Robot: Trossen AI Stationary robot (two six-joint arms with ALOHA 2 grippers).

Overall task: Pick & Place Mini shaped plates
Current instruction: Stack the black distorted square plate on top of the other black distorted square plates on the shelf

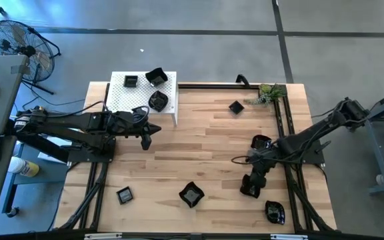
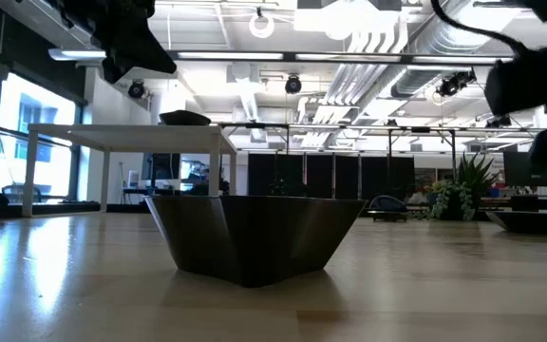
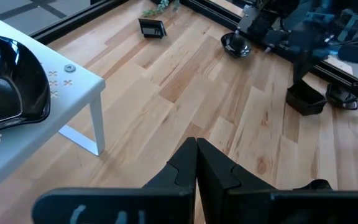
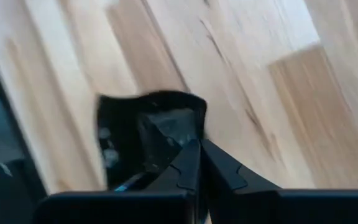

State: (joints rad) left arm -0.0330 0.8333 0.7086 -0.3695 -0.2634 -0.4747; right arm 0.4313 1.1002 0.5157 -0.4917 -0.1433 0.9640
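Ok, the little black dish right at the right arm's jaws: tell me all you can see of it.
The black dish is small, glossy and roughly square, with upright walls and a shallow hollow that catches reflections. It looks like glazed ceramic or hard plastic. It shows against the wooden table, near its right front corner, by the black frame rail. The right gripper is down at it, jaws shut near a corner. Whether the dish has left the wood cannot be told.

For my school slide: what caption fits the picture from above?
Right tool shut at a black dish near the table's front edge; left tool waits shut beside the white stand.
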